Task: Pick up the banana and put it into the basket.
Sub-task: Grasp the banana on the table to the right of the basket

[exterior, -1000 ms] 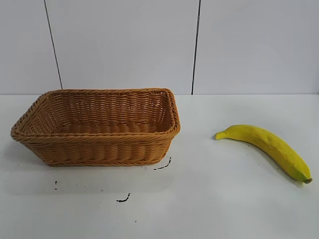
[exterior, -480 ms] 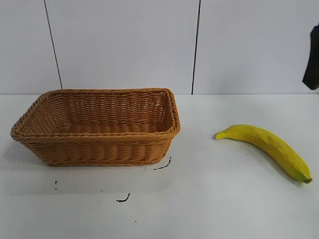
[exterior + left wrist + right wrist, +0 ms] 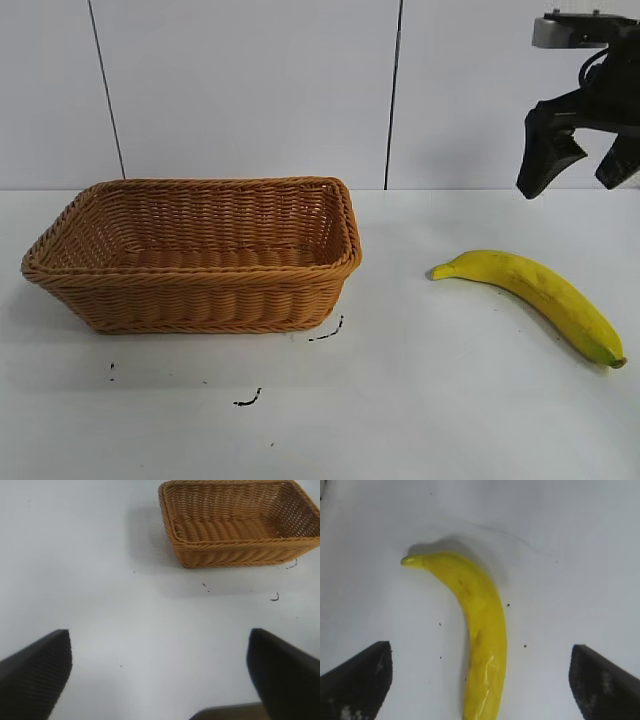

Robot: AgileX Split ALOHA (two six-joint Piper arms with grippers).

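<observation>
The yellow banana [image 3: 540,292] lies on the white table at the right, greenish stem toward the basket, dark end at the front right. It also shows in the right wrist view [image 3: 480,630], lined up between the fingers. My right gripper [image 3: 580,165] is open and empty, high above the banana's far side. The woven wicker basket [image 3: 195,295] stands empty at the left; it also shows in the left wrist view [image 3: 235,555]. My left gripper [image 3: 160,672] is open and empty over bare table, well away from the basket and out of the exterior view.
A few small black marks [image 3: 325,332] dot the table in front of the basket. A white panelled wall [image 3: 250,90] closes the back of the table.
My right gripper has come into the exterior view from the upper right and now hangs open above the banana. The banana and the basket have not moved.
</observation>
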